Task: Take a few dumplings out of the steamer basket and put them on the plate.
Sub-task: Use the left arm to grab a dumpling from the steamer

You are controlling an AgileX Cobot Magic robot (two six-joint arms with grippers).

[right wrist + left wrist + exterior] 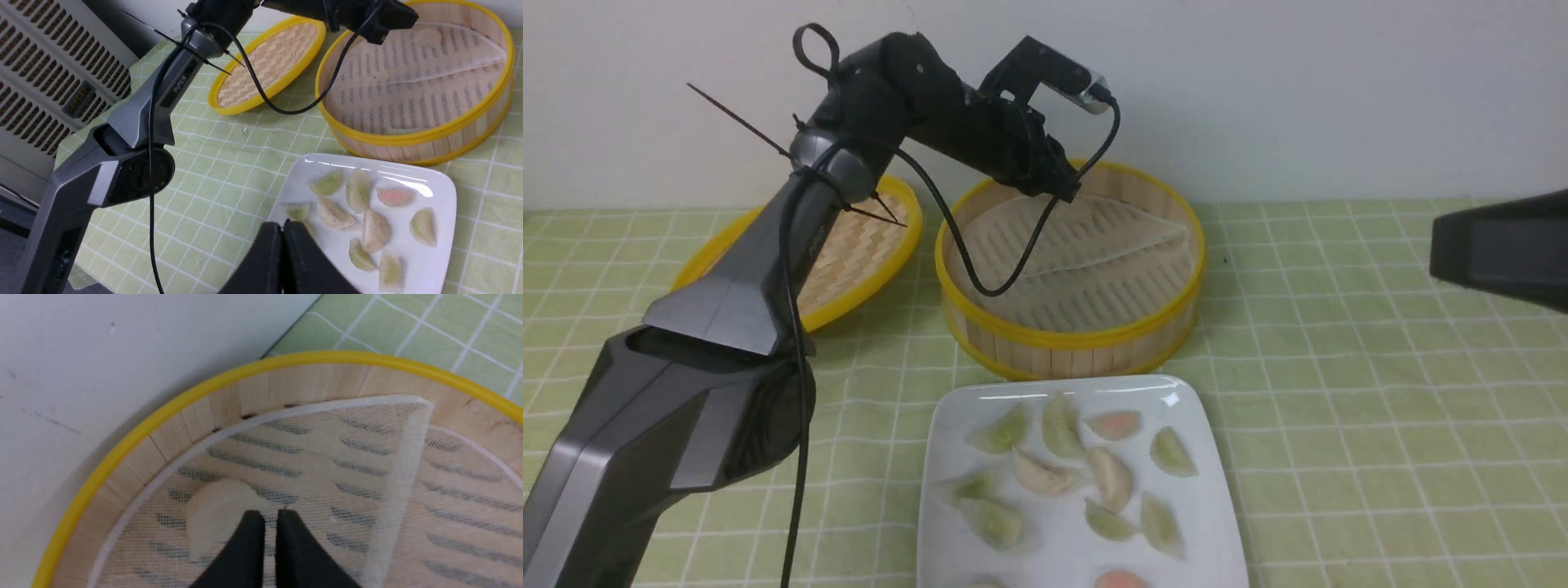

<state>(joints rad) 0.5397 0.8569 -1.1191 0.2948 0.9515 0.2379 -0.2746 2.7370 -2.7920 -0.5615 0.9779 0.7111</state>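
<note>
The steamer basket stands at the back of the table, its pale liner folded over on itself. My left gripper reaches down over the back of it. In the left wrist view its jaws stand open by a narrow gap with only liner showing between them. A whitish dumpling lies right beside one fingertip. The white plate in front of the basket carries several dumplings, green, whitish and pink. My right gripper hovers shut and empty to the right of the plate.
The shallow woven lid lies left of the basket, partly behind my left arm. A black cable from the left wrist hangs in a loop in the air. A dark part of the right arm juts in at the right edge. A checked green cloth covers the table.
</note>
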